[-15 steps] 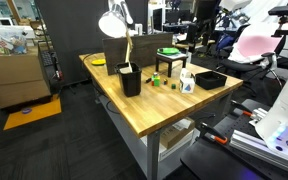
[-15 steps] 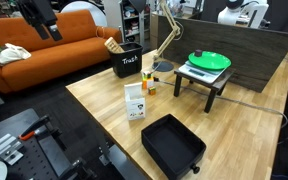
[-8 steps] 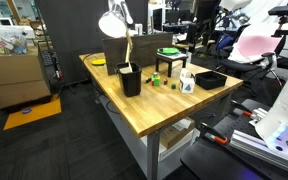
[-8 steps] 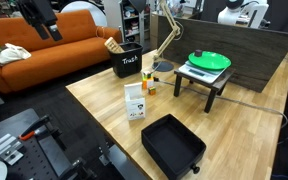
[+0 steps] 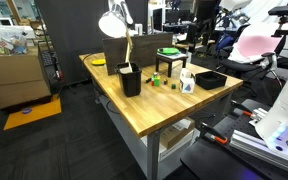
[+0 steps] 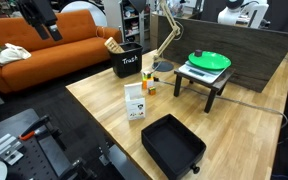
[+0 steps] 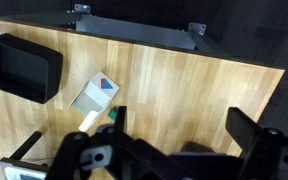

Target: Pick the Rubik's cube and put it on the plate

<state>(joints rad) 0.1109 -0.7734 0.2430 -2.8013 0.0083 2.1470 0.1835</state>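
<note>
The bright green plate [image 6: 209, 60] lies on a small black stool on the wooden table, and it also shows in an exterior view [image 5: 168, 52]. A small multi-coloured block, apparently the Rubik's cube [image 6: 147, 84], sits next to the white carton [image 6: 135, 100]. In the wrist view only a green bit [image 7: 112, 114] shows by the carton [image 7: 94, 95]. My gripper [image 7: 181, 122] is open and empty, high above bare wood. It shows in an exterior view.
A black rectangular tray [image 6: 172, 146] lies near the table's edge, and it shows in the wrist view [image 7: 24, 66]. A black trash bin [image 6: 127, 62] and a desk lamp [image 6: 165, 30] stand at the back. A dark wall panel [image 7: 154, 28] borders the table.
</note>
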